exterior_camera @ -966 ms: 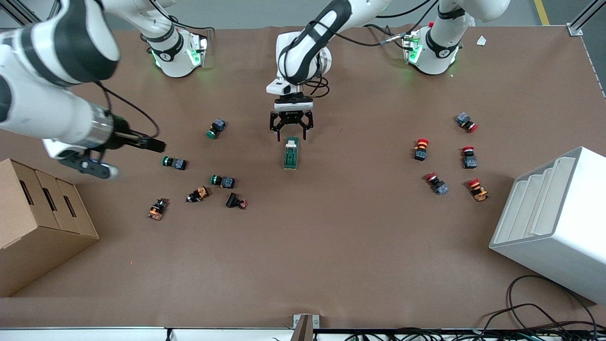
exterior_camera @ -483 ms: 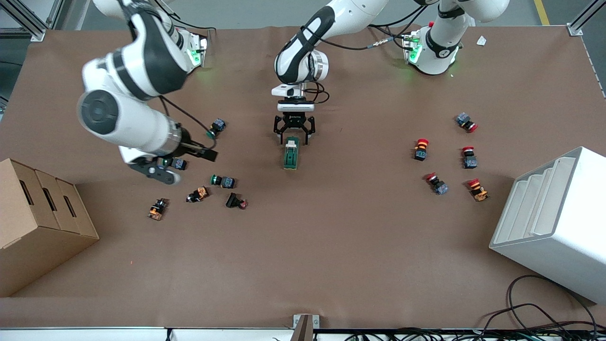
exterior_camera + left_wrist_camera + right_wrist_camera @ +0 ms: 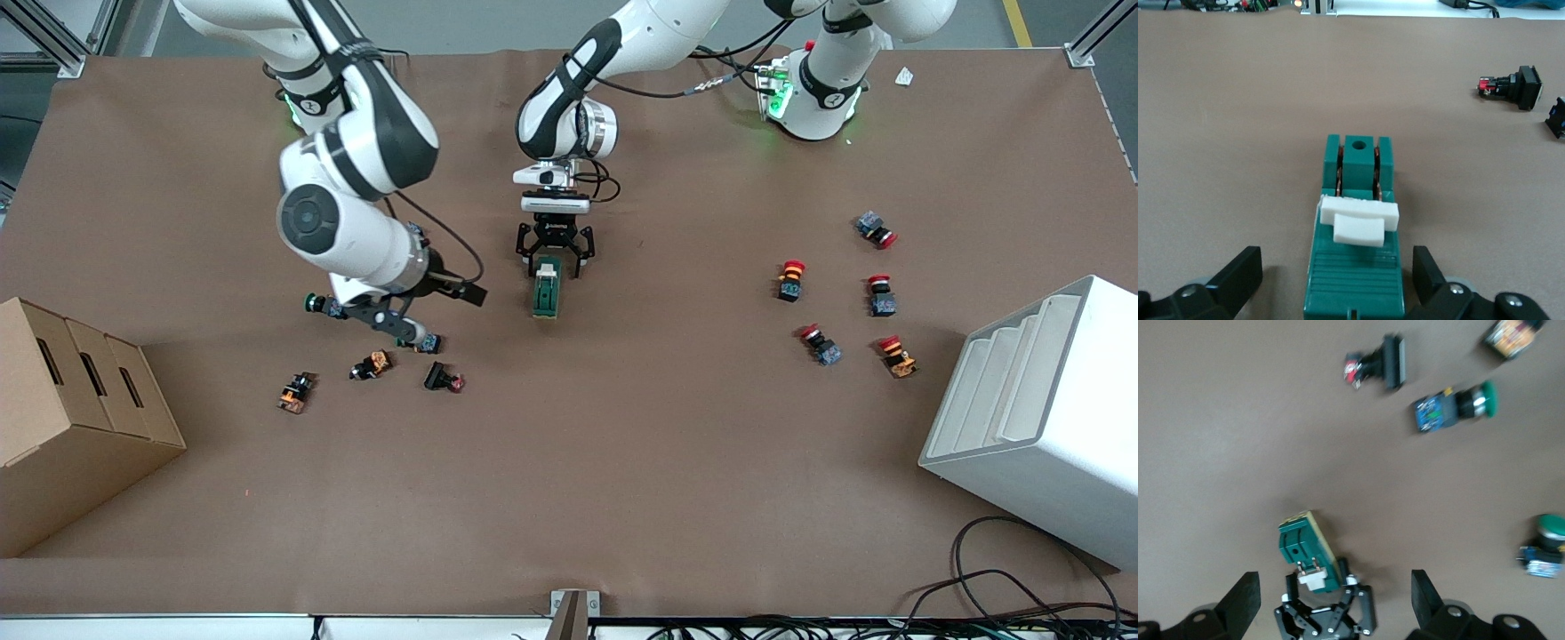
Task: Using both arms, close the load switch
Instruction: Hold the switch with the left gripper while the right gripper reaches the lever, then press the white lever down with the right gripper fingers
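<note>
The load switch [image 3: 546, 288] is a dark green block with a white lever [image 3: 547, 266] at its end toward the robot bases. It lies mid-table. My left gripper [image 3: 555, 259] is open and low, one finger on each side of the lever end, with gaps showing. In the left wrist view the switch [image 3: 1355, 280] and lever [image 3: 1359, 221] lie between the fingers [image 3: 1238, 275] of the left gripper [image 3: 1335, 261]. My right gripper [image 3: 474, 293] is open and empty, in the air beside the switch. The right wrist view shows the right gripper [image 3: 1335, 595], the switch [image 3: 1303, 545] and the left gripper [image 3: 1328, 619].
Green, orange and red push buttons [image 3: 372, 364] lie under and near the right arm. Red-capped buttons [image 3: 789, 278] lie toward the left arm's end. A cardboard box [image 3: 80, 400] and a white rack [image 3: 1040, 418] stand at the table's ends.
My right arm has swung in from its end of the table toward the switch. My left gripper has come down a little around the lever end. The switch has not moved.
</note>
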### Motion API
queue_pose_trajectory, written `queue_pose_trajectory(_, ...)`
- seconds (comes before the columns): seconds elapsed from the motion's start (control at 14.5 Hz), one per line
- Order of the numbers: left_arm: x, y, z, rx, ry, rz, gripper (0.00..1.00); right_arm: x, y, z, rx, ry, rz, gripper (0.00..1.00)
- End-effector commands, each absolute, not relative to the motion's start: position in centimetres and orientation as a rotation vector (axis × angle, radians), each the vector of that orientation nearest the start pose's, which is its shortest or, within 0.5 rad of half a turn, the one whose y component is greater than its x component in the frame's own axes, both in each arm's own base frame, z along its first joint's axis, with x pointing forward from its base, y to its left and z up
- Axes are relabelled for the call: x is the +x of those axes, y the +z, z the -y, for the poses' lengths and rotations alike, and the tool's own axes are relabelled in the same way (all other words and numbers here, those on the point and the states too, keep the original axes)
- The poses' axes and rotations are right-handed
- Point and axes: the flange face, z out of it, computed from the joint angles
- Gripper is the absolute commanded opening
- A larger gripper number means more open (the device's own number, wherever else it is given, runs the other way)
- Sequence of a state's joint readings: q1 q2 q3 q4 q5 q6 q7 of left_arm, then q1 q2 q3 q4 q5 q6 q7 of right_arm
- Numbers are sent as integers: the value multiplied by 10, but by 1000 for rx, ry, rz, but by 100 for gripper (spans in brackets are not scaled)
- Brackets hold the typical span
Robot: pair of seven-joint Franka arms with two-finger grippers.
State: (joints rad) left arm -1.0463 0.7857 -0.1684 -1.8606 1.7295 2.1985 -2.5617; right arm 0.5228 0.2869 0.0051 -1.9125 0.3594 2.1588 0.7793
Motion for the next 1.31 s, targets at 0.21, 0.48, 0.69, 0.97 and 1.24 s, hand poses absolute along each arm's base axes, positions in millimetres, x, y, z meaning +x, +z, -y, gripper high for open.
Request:
queue_pose_trajectory(0.21,240,58,566,-2792,-1550,-104,99,480,285,-373,-2737,276,-738,100)
queue_pose_trajectory(0.48,236,53,568,-2780,-1538,-151,99,448,240,-413,-2732,167,-745,100)
queue_pose_trajectory(0.69,236,50,569,-2777,-1526,-154,100,426,221,-434,-2757,182,-729,100)
queue_pose_trajectory(0.97,232,47,568,-2780,-1520,-152,100,410,208,-452,-2740,175,-782,100)
queue_pose_trajectory(1.24,230,46,568,-2783,-1518,-152,100,404,196,-461,-2704,179,-830,100)
